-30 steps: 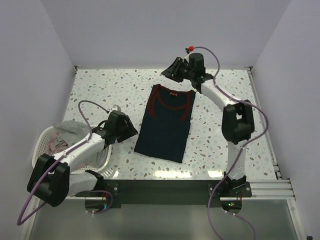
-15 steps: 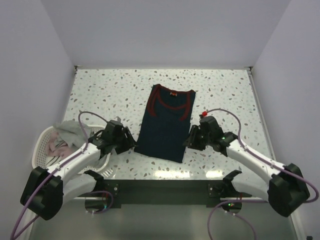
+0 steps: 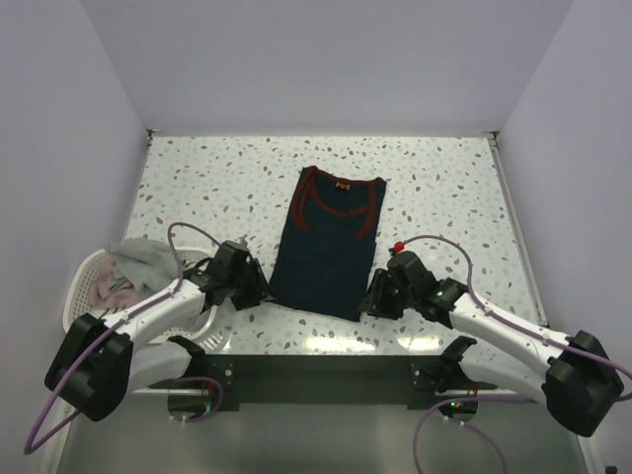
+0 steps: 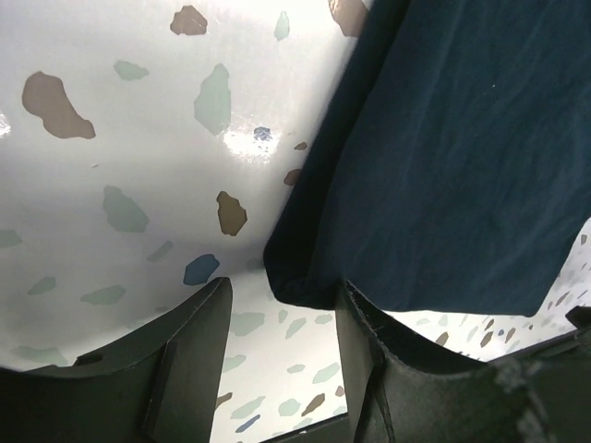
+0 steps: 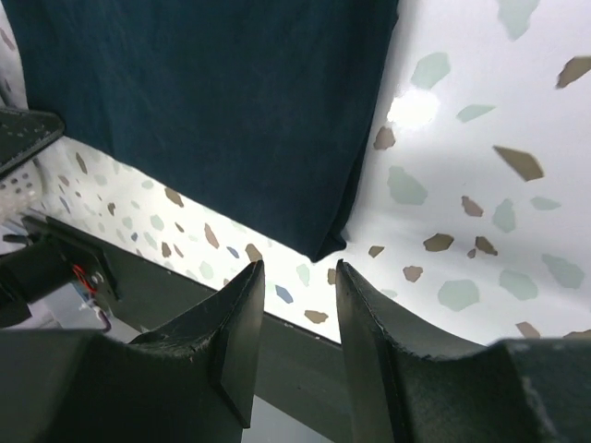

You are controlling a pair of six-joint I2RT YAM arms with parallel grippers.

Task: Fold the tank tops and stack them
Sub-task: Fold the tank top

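Observation:
A navy tank top with dark red trim lies flat on the speckled table, folded into a long strip with its neck toward the back. My left gripper is at its near left corner. In the left wrist view that corner sits between the open fingers. My right gripper is at the near right corner. In the right wrist view that corner lies just ahead of the open fingers, apart from them. A grey tank top and a pale pinkish one lie heaped in the basket.
The white slotted basket stands at the near left, under my left arm. A dark rail runs along the table's front edge just in front of both grippers. White walls close in the table on three sides.
My right arm has swung from the far end of the table down to the navy top's near right corner. My left gripper has slid toward the front edge, to the near left corner and narrowed a little.

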